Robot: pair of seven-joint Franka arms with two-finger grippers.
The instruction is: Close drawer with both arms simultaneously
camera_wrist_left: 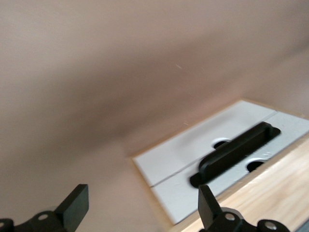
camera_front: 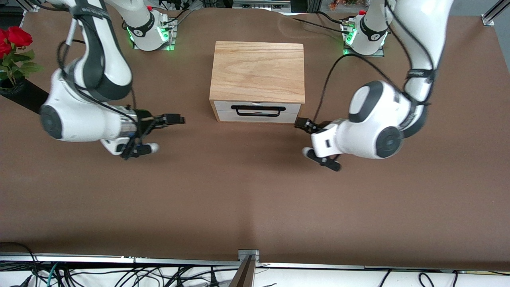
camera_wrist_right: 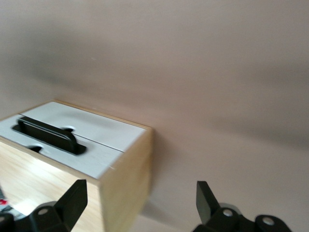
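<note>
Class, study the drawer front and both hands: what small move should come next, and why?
Probably only a retreat: the drawer front already sits flush with the oak box, so no push seems needed. The left hand and right hand, both open, flank the box without touching it; backing them away looks sensible.

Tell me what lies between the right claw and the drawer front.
Nothing: in the front view only bare brown table separates the right claw from the drawer, which sits flush in its box.
</note>
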